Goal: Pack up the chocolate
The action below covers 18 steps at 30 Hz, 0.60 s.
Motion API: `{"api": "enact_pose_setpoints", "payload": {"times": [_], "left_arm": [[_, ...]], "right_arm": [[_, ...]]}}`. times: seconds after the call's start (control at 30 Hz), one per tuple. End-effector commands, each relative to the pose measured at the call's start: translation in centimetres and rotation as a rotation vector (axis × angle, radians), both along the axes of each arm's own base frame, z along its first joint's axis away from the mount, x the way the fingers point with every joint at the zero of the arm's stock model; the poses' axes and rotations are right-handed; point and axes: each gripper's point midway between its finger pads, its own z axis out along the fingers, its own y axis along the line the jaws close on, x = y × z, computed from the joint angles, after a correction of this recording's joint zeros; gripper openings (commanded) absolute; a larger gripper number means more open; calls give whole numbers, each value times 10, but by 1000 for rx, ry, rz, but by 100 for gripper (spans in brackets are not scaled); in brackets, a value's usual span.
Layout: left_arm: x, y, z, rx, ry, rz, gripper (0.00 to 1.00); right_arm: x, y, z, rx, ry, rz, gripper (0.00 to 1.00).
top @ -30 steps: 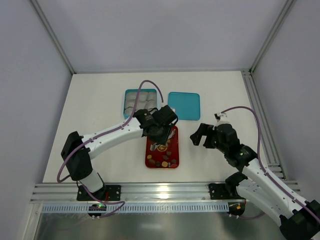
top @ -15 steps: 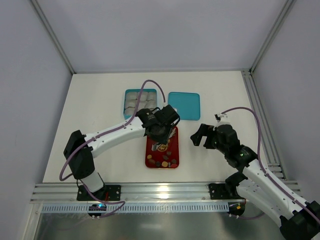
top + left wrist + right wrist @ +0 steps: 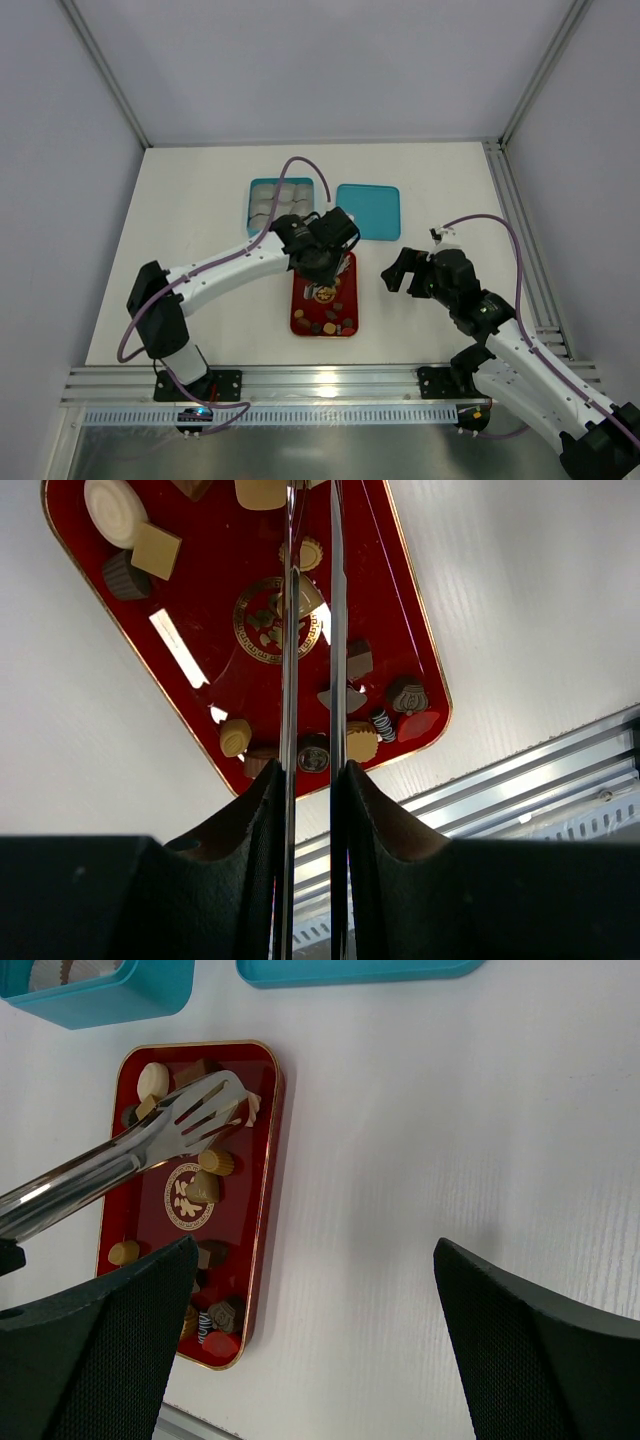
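The chocolate (image 3: pixel 157 550) lies as small brown, tan and cream pieces on a red tray (image 3: pixel 352 262), also seen in the right wrist view, with one piece (image 3: pixel 203 1188) on the gold emblem. My left gripper (image 3: pixel 322 255) hovers over the tray's far half, shut on metal tongs (image 3: pixel 150 1140). In the left wrist view the fingers (image 3: pixel 262 810) press the two tong arms (image 3: pixel 290 680) close together. The slotted tong tips sit over a cream piece (image 3: pixel 252 1108) at the tray's far end; whether they clamp it I cannot tell. My right gripper (image 3: pixel 398 270) is open over bare table right of the tray, holding nothing.
A teal box (image 3: pixel 278 203) with pale paper cups stands behind the tray, its teal lid (image 3: pixel 368 211) lying flat to the right. Aluminium rails (image 3: pixel 320 385) run along the near table edge. White table (image 3: pixel 420 1160) lies under the right gripper.
The left gripper has squeezed the tong arms closer together and crept slightly right over the tray's far end. The right arm has not moved.
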Motion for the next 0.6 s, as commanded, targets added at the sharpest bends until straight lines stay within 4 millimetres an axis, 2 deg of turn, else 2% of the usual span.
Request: {"api": "enact_pose_setpoints", "payload": {"times": [0.0, 0.33, 0.57], "left_arm": [[1, -3, 35, -65, -59, -12, 15], [2, 3, 67, -117, -111, 7, 12], [21, 23, 87, -114, -165, 68, 11]], "right_arm": [[3, 1, 6, 17, -21, -12, 100], [3, 1, 6, 16, -18, -10, 100], [3, 3, 10, 18, -22, -3, 100]]}}
